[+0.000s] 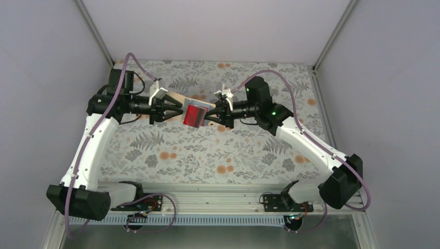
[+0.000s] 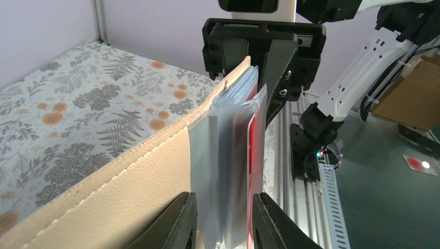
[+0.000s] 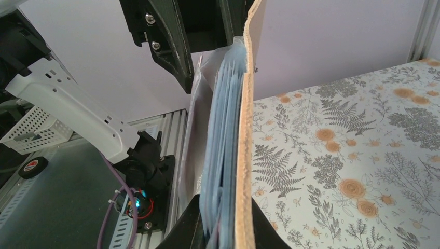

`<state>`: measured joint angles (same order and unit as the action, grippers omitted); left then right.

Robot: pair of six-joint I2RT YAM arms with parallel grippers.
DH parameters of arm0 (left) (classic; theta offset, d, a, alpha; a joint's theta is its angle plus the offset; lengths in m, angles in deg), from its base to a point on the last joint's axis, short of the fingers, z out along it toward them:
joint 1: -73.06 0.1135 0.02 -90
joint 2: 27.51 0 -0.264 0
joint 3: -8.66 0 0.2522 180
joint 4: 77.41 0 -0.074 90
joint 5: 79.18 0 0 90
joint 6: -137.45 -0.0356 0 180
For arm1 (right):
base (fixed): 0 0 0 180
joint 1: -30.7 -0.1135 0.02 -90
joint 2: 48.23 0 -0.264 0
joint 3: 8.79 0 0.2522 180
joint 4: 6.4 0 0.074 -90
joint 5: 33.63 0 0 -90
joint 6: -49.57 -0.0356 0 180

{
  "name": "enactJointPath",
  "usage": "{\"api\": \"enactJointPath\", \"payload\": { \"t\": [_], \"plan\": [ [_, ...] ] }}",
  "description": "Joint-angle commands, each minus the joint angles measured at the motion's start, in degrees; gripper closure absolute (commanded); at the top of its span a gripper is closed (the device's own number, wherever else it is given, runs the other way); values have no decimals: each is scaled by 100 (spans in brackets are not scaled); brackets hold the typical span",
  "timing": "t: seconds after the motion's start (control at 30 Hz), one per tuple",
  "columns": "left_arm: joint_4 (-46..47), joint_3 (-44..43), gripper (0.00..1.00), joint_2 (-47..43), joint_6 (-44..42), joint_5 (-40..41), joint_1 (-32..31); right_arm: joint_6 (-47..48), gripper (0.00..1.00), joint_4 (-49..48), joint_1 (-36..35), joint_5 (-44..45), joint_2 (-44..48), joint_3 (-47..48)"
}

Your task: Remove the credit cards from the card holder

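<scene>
My right gripper holds the card holder (image 1: 176,98) in the air above the middle of the table. My left gripper (image 1: 179,111) is open around its clear and blue-grey inner pocket from the left, with a red credit card (image 1: 195,115) facing up. In the left wrist view the gripper (image 2: 223,223) straddles the pocket and the red card's edge (image 2: 252,150), with the tan outer panel (image 2: 104,197) outside the left finger. My right gripper (image 1: 214,115) is shut on the other panel; in its wrist view (image 3: 225,228) it clamps the tan edge (image 3: 244,155) and blue-grey layers. No black card shows.
The table is covered by a floral cloth (image 1: 207,150), with pale walls at the left, back and right. The aluminium rail (image 1: 218,194) carrying the arm bases runs along the near edge.
</scene>
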<state>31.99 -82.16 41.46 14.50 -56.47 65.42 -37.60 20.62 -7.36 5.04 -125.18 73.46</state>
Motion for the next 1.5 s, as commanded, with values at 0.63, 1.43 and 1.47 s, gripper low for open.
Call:
{"api": "enactJointPath", "payload": {
  "t": [0.63,1.43,1.47],
  "plan": [
    [590,68,79,-113,482,585,-640,449,96,212,-8,-469,0,419],
    [83,90,98,-230,82,272,-247,663,96,453,115,-393,131,375],
    [138,144,98,-218,115,150,-248,684,96,476,114,-413,116,395]
  ]
}}
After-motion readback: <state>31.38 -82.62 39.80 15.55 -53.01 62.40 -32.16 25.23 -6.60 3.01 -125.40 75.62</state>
